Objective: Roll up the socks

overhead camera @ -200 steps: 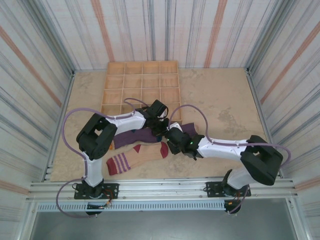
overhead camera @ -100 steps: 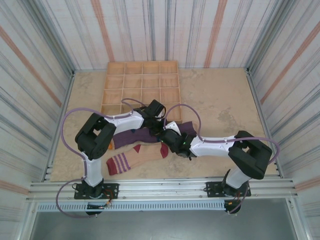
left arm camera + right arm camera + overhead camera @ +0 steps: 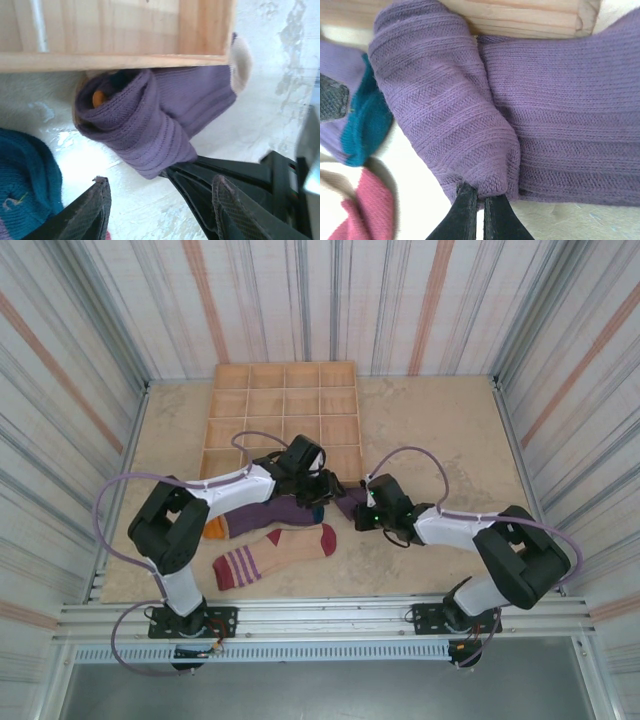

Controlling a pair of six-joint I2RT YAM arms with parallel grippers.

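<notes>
Seen from above, the dark purple ribbed knit sock (image 3: pixel 349 499) is showing only as a small patch on the table by the near right corner of the shallow wooden compartment tray (image 3: pixel 285 400). Both wrists are crowding over it, so its fold is hard to make out there. The right wrist view is showing one end doubled into a thick roll over the flat remainder, whose far part is running out of frame. The right gripper (image 3: pixel 479 196) is clenching the roll's near edge. The left wrist view is showing the left gripper (image 3: pixel 160 181) released, its fingers spread around nothing, just short of the roll. A speck of orange is peeking from inside the roll, too small to identify.
</notes>
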